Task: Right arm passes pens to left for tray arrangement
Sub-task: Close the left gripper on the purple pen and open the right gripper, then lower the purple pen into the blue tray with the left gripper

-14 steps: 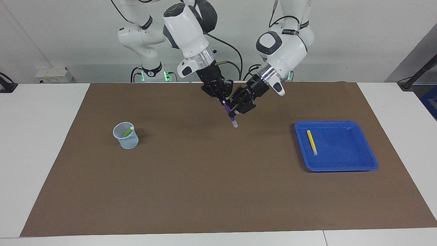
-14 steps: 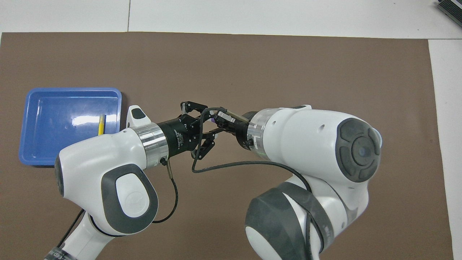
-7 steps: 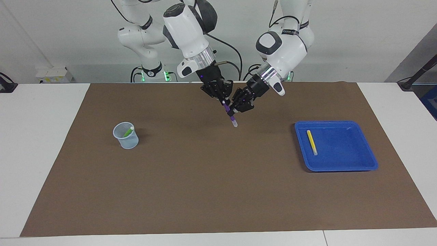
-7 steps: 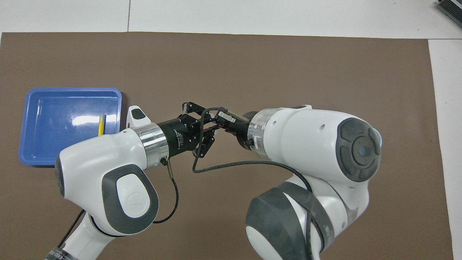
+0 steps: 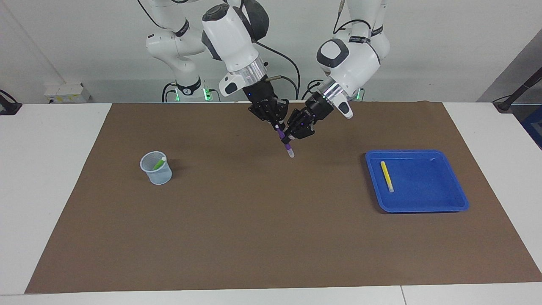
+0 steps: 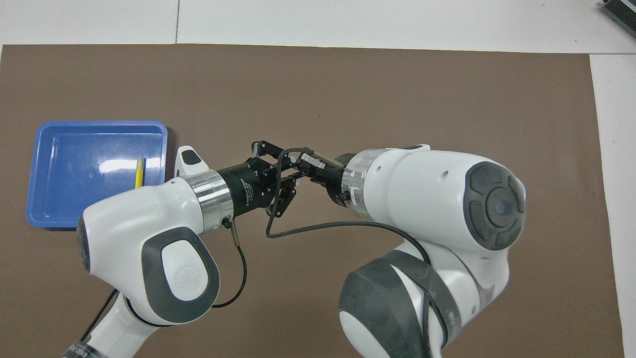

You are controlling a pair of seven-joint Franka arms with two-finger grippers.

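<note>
My right gripper [image 5: 276, 123] is shut on the upper part of the purple pen [image 5: 285, 143] and holds it above the mat's middle, pale end down. My left gripper [image 5: 293, 133] is closed on it too, its fingers [image 6: 279, 206] on either side of the pen's shaft. The yellow pen [image 5: 386, 176] lies in the blue tray [image 5: 440, 201] at the left arm's end of the table. It also shows in the overhead view [image 6: 139, 174], in the tray [image 6: 59, 199]. The green pen [image 5: 159, 163] stands in a mesh cup.
The small pale-blue mesh cup [image 5: 157, 174] stands on the brown mat [image 5: 254, 233] toward the right arm's end. In the overhead view the right arm hides it. White table shows around the mat.
My left gripper has stayed in place and closed on the purple pen. My right gripper has held the pen still.
</note>
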